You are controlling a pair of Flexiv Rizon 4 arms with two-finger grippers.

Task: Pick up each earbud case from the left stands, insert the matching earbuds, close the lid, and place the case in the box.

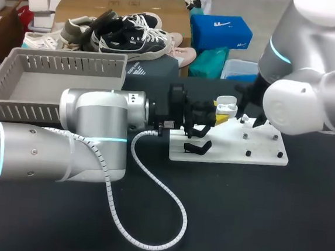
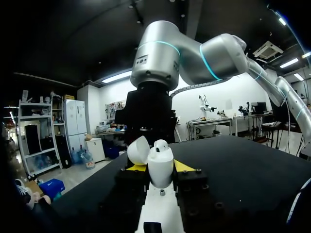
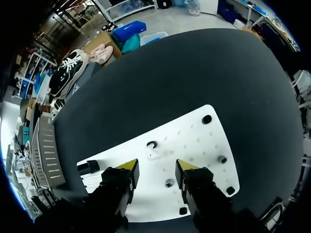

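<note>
Within the left gripper, clamped, stands the earbud case; right gripper gapes empty.

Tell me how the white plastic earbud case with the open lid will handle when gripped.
Likely light and rigid: the glossy white earbud case sits upright between the left hand's yellow tips. Its rounded shell may slip. The open hinged lid looks easily knocked.

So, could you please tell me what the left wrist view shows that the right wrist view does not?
Only the left wrist view: the open earbud case clamped in the left gripper, with my right arm beyond it. Only the right wrist view: the right gripper open and empty, and the grey box. Both: the white stand board on the black table.
</note>
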